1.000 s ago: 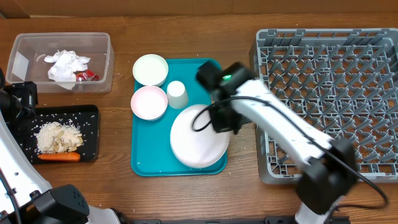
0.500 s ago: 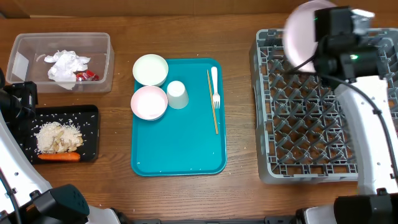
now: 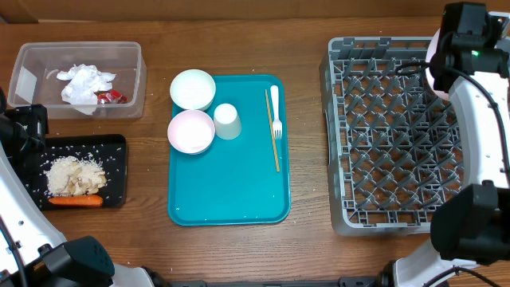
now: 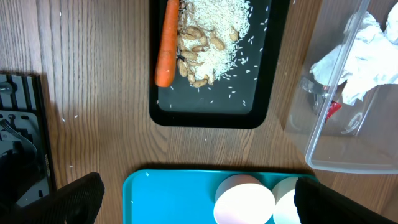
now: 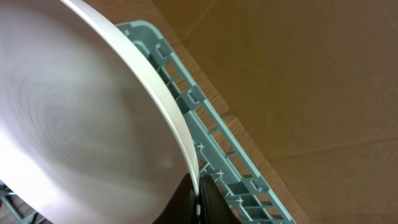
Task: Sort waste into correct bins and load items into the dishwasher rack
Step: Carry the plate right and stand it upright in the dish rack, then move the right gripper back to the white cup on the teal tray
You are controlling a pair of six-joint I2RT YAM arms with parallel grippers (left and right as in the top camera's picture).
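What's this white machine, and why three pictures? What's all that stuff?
It's a robot with two arms ending in two-finger jaws. One picture looks down from above; the other two come from cameras on its wrists. A teal tray holds two white bowls, a small white cup and a white plastic fork. A clear plastic tub holds crumpled white napkins; a black tray holds food scraps and an orange carrot. The right jaws pinch a large round white plate at the grey plastic rack. The left jaws are open and empty.

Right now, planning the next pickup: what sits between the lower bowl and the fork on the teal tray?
The small white cup, close beside the lower bowl, then a thin tan stick alongside the fork. The overhead view shows both.
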